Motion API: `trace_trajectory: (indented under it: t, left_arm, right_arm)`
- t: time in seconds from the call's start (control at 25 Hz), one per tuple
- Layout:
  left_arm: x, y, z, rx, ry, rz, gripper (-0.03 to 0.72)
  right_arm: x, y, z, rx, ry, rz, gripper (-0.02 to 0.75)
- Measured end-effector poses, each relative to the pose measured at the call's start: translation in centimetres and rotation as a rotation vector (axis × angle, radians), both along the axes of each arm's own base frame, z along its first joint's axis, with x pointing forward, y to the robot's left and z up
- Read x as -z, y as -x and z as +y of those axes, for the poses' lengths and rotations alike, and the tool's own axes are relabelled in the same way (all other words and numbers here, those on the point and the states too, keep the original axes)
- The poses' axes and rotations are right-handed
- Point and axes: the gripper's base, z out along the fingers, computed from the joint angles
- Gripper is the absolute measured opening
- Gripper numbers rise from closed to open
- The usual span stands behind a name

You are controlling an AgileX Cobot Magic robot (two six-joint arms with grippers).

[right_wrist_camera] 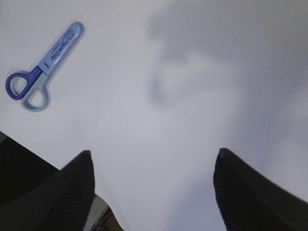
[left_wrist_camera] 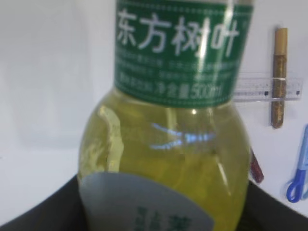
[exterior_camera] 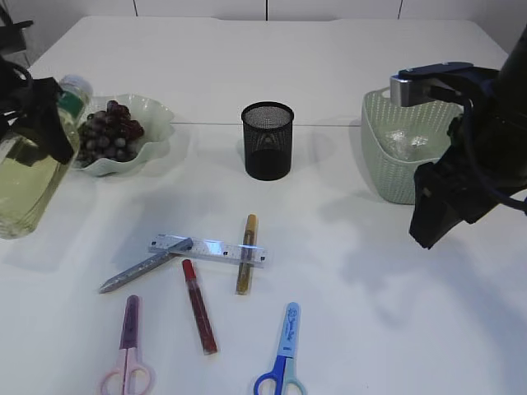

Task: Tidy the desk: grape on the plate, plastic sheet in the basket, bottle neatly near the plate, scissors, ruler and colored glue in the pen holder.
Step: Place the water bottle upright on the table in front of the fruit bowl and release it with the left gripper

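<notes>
My left gripper is shut on the bottle of yellow-green liquid, held tilted off the table at the far left beside the plate. The bottle fills the left wrist view. Dark grapes lie on the plate. A clear plastic sheet lies in the green basket. The ruler lies on the table with gold glue across it, grey glue and red glue nearby. Pink scissors and blue scissors lie at the front. My right gripper hangs open and holds nothing.
The black mesh pen holder stands upright mid-table, with nothing showing above its rim. In the right wrist view the right gripper hovers over bare white table, with the blue scissors to its upper left. The front table edge is close to both scissors.
</notes>
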Motion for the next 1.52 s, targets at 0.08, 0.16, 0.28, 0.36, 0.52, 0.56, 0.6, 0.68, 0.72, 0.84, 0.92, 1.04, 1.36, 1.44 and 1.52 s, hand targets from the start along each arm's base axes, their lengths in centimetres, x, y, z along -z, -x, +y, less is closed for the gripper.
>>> trace_trajectory:
  t: [0.08,0.16,0.28,0.36,0.52,0.56,0.6,0.68,0.72,0.84,0.92,1.04,1.36,1.44,1.52]
  left_arm:
    - [0.1,-0.1,0.8,-0.05,-0.02,0.01,0.426]
    - [0.2,-0.2,1.3,-0.107,-0.061,0.003,0.426]
    - [0.1,-0.9,1.9,-0.178,-0.106,-0.056,0.426]
    - [0.0,-1.4,2.2,-0.217,-0.119,-0.112,0.426]
    - [-1.2,-1.9,2.5,-0.282,-0.131,-0.224,0.426]
    - [-1.7,-1.9,2.7,-0.301,-0.136,-0.252,0.426]
    - [-2.1,-1.9,2.8,-0.317,-0.143,-0.276,0.426]
    - [-2.6,-1.8,3.0,-0.348,-0.15,-0.318,0.426]
    - [-2.8,-1.6,3.1,-0.361,-0.15,-0.341,0.426]
    - [-2.2,-0.6,3.2,-0.391,-0.145,-0.384,0.426]
    - [-1.7,0.5,3.2,-0.41,-0.134,-0.427,0.426]
    - [-1.3,2.2,3.3,-0.431,-0.114,-0.534,0.426]
    - [1.4,6.5,3.5,-0.429,-0.103,-0.781,0.426]
    - [2.3,7.4,3.5,-0.434,-0.093,-0.825,0.426]
    - [2.8,8.1,3.5,-0.439,-0.082,-0.867,0.426]
  right_arm:
    - [0.0,0.0,0.0,0.0,0.0,0.0,0.594]
    - [0.0,0.0,0.0,0.0,0.0,0.0,0.591]
    - [0.0,0.0,0.0,0.0,0.002,0.0,0.586]
    - [0.0,0.0,0.0,-0.001,0.002,-0.001,0.586]
    - [0.0,0.0,-0.2,-0.006,0.022,-0.005,0.585]
    - [0.0,0.0,-0.2,-0.007,0.027,-0.007,0.585]
    - [0.0,-0.1,-0.3,-0.008,0.032,-0.008,0.585]
    - [0.0,-0.1,-0.3,-0.009,0.035,-0.009,0.585]
    - [0.1,-0.1,-0.3,-0.01,0.037,-0.009,0.585]
    - [0.1,-0.1,-0.3,-0.01,0.037,-0.009,0.585]
    - [0.1,-0.1,-0.3,-0.01,0.037,-0.009,0.585]
    - [0.1,-0.1,-0.3,-0.01,0.037,-0.009,0.585]
    - [0.1,-0.1,-0.3,0.005,0.038,-0.007,0.585]
    - [0.1,-0.1,-0.4,0.048,0.043,-0.002,0.585]
    - [0.0,-0.4,-0.5,0.113,0.046,-0.032,0.585]
